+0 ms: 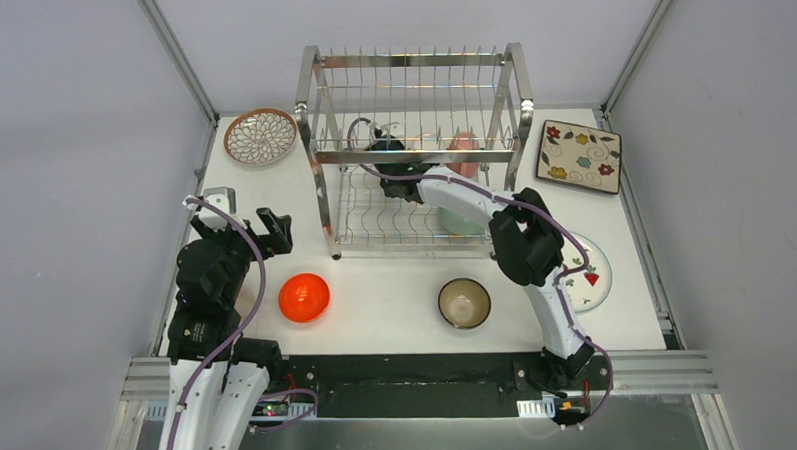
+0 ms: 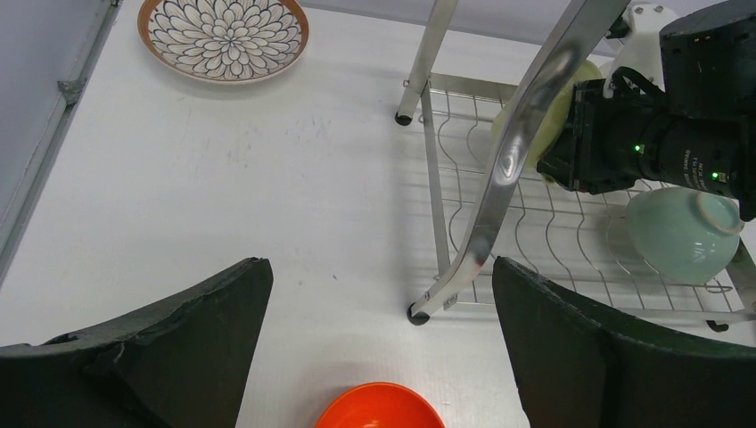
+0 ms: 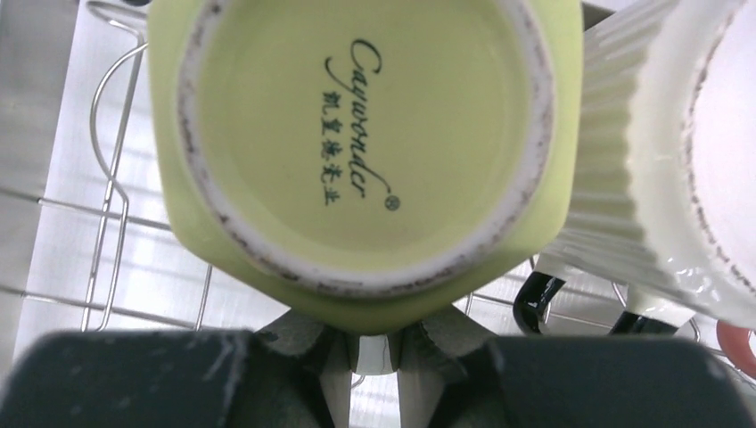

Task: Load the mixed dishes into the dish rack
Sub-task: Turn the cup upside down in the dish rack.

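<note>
Right gripper point(image 3: 373, 352) was found inside the lower tier of the dish rack point(image 1: 417, 149), under the slotted upper level. Its jaws were narrow and pinched the handle of a yellow-green cup point(image 3: 357, 134). The cup's base, with its printed maker's mark, faced the wrist camera. Whether the cup rested on the rack's wire could not be determined.

A white ribbed mug point(image 3: 660, 178) stood just beside the cup, to its right, also within the rack. A mint bowl point(image 2: 682, 234) lay tilted on the lower tier, toward the rack's front right. A pink cup point(image 1: 462, 148) sat further back in the rack.

Left gripper point(image 2: 383, 348) hung above the table point(image 1: 397, 285) off the rack's front left corner. Its jaws were spread wide and held nothing.

Outside the rack:
- The orange bowl point(image 1: 304, 297) and the brown bowl point(image 1: 464, 303) lay in front of it.
- The petal-pattern plate point(image 1: 260, 136) lay to its left.
- The square floral plate point(image 1: 578, 157) lay to its right.
- The strawberry plate point(image 1: 588, 273) lay off its front right, partly hidden by the right arm.
</note>
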